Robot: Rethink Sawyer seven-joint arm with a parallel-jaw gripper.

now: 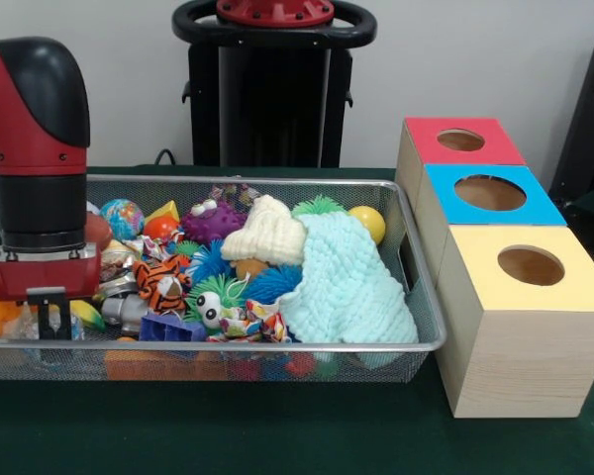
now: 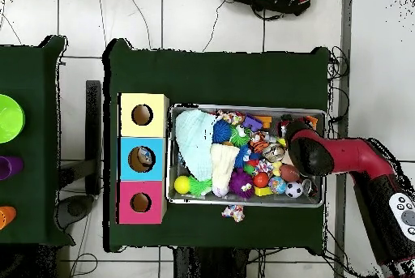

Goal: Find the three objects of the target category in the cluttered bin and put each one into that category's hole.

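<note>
Bin (image 1: 416, 297) of toys, fingers (image 1: 47, 312) at its end

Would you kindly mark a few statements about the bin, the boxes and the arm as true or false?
1. The three boxes have red, blue and yellow tops. True.
2. The gripper hangs over the bin's end nearest the boxes. False: it is at the end farthest from them.
3. A pale blue cloth lies in the bin at the end nearest the boxes. True.
4. Each box top has a square hole. False: the holes are round.
5. A small patterned thing lies on the table outside the bin. True.
6. The yellow ball sits in the red box's hole. False: it is in the bin.
</note>
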